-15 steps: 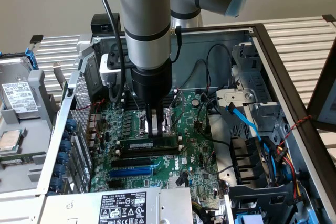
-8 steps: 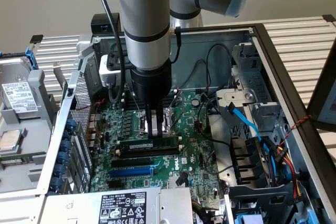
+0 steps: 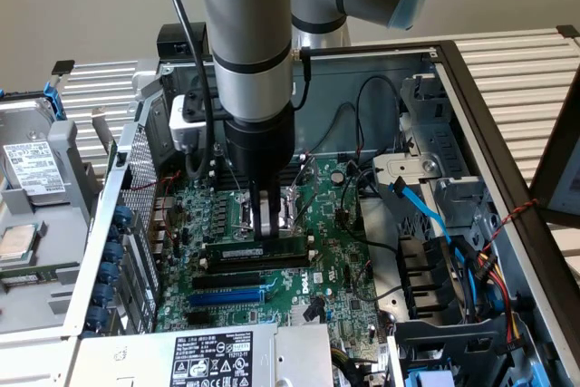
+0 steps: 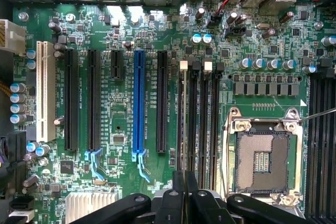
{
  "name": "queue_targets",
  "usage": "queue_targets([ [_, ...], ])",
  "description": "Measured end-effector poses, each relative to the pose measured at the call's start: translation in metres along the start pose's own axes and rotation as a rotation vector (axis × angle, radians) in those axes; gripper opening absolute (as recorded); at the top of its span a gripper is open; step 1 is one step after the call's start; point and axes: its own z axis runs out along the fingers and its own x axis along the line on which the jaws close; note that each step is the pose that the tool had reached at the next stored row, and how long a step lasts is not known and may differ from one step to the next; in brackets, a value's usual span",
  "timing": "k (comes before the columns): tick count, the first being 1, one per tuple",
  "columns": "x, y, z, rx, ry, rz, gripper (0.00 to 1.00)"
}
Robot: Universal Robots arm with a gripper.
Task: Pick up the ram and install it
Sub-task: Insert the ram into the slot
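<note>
An open computer case (image 3: 471, 88) lies on a slatted counter (image 3: 526, 61), and the robot arm (image 3: 245, 43) reaches straight down into it over the green motherboard (image 3: 317, 269) (image 4: 121, 51). The hand (image 3: 267, 219) (image 4: 184, 184) is closed narrowly on the ram (image 3: 245, 248) (image 4: 184, 119), gripping it edge-up near its middle. The ram stands along a black memory slot (image 4: 202, 119) between the empty CPU socket (image 4: 262, 161) and the blue slot (image 4: 138, 103); it seems to sit in the slot, though how deeply is unclear.
</note>
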Motion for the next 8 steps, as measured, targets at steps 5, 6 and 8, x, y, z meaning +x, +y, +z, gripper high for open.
queue_targets([
  [5, 0.0004, 0.0001, 0.0002, -0.0001, 0.0004, 0.003, 0.13],
  [6, 0.0004, 0.0001, 0.0002, -0.0002, 0.0005, 0.003, 0.13],
  [8, 0.0005, 0.0001, 0.0007, -0.0001, 0.0003, 0.003, 0.13],
])
